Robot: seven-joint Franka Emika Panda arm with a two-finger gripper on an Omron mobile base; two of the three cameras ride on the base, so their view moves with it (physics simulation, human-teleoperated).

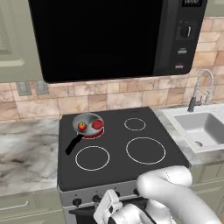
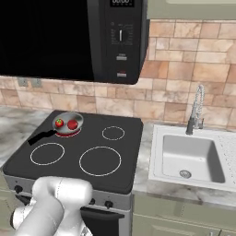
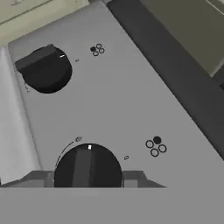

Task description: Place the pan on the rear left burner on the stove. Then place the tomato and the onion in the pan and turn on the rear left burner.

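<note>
Base views flanking stove; hand close-up.

Glossy white rounded arm segments with dark joints, ending in small dark grey fingers

The stove has a smooth, black, glassy top with thin white rings. Its front panel looks like flat grey metal, dull and not shiny. The knobs on it are black and look like matt plastic. At the upper left of the stove top, the pan is shiny grey metal with a dull black handle. The tomato and the onion in it look smooth. The wall behind is rough brown stone tiles. The counter looks like smooth marble. The sink is smooth and pale, and its tap is shiny metal.
</note>
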